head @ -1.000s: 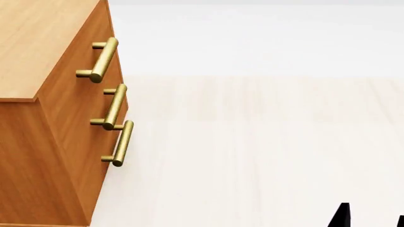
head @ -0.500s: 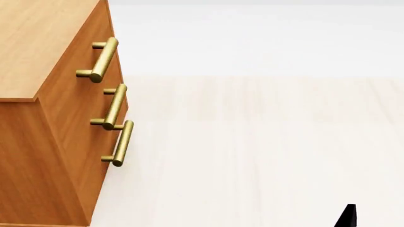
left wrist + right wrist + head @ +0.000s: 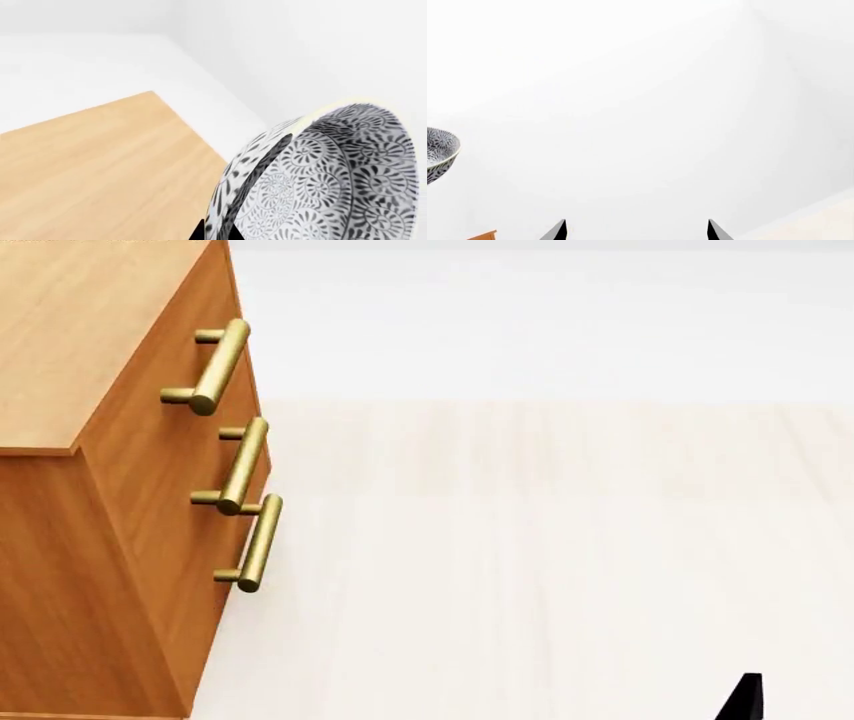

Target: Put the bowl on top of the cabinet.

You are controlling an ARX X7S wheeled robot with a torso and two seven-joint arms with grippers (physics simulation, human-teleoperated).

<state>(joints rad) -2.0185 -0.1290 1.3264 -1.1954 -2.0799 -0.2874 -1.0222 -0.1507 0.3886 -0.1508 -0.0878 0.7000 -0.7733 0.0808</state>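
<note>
The bowl (image 3: 320, 180), white with a dense black-grey floral pattern, fills the near side of the left wrist view, tilted on edge. My left gripper (image 3: 217, 233) is shut on its wall, one dark fingertip on each side of the rim. Below it lies the cabinet's light wood top (image 3: 100, 165). In the head view the orange-brown cabinet (image 3: 134, 540) stands at the left with three brass handles (image 3: 243, 465); the bowl and left gripper are out of that view. My right gripper (image 3: 636, 231) is open and holds nothing, and the bowl (image 3: 439, 152) shows far off to its side.
Pale wooden floor (image 3: 534, 560) spreads to the right of the cabinet, with a white wall (image 3: 534, 320) behind. One black fingertip (image 3: 742, 698) of the right gripper pokes in at the head view's lower right corner. A small orange cabinet corner (image 3: 484, 235) shows in the right wrist view.
In the head view the right gripper's dark tips have slid right and down; two showed earlier, one shows now. The cabinet has not moved.
</note>
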